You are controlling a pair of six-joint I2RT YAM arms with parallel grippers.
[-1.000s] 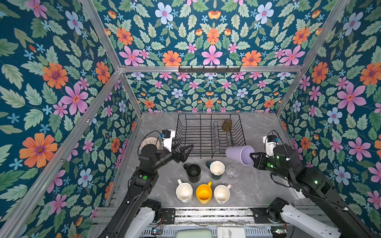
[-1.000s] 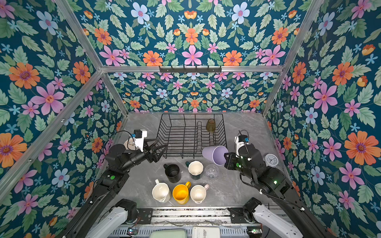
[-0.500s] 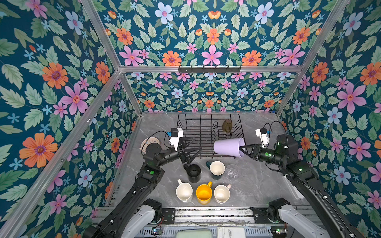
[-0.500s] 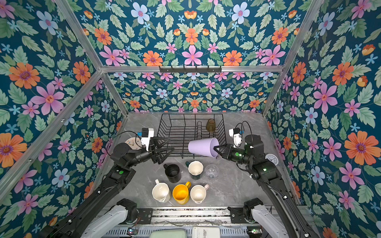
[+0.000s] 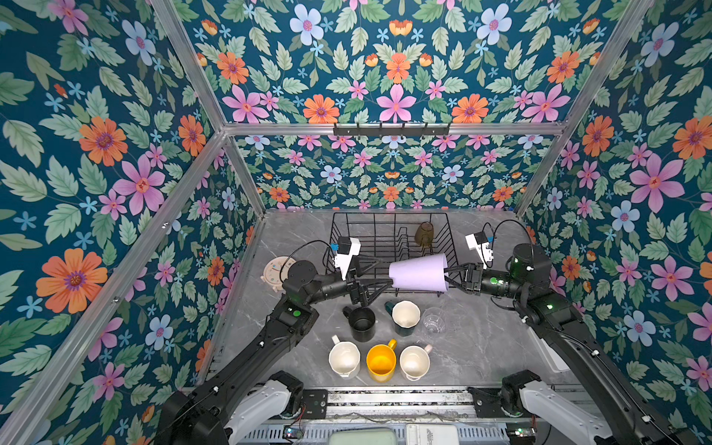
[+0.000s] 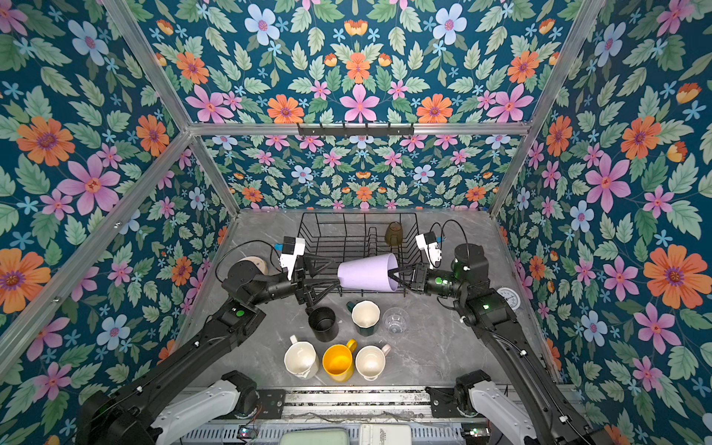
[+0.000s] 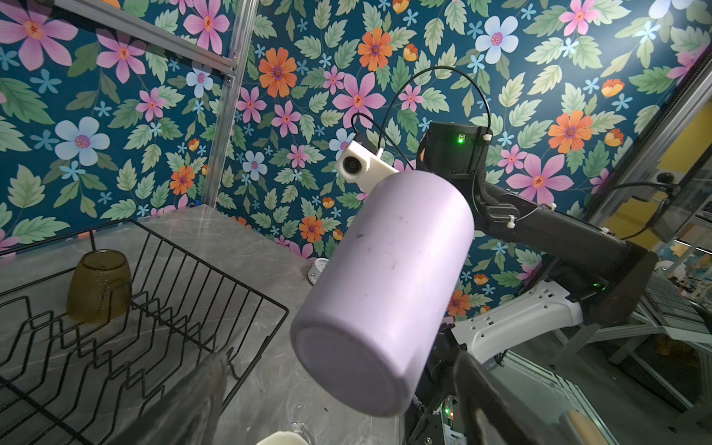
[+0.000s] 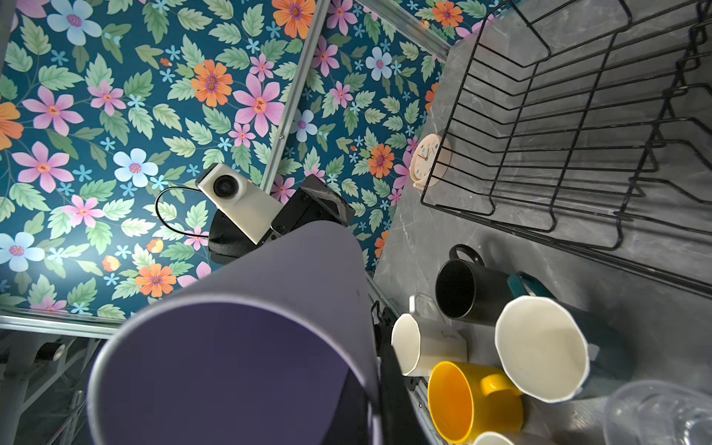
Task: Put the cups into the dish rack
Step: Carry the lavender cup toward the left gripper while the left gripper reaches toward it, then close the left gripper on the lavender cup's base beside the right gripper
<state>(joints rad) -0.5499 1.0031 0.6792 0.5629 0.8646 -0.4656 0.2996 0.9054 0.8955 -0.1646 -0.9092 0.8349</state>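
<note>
Right pincer (image 5: 447, 276) clenched on lilac tumbler (image 5: 418, 272) rim, sideways over dish rack (image 5: 385, 231) front edge, left pincer (image 5: 379, 274) released beside base

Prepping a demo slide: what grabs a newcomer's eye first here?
The lilac tumbler, held sideways in mid-air by the right gripper near the front edge of the rack, the open left gripper by its base. Then the loud floral walls all around, and the yellow mug in the front row on the table.

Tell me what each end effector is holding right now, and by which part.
The right end effector is clamped on the lilac cup by its rim, holding it sideways. The left end effector is open at the cup's base, gripping nothing.
</note>
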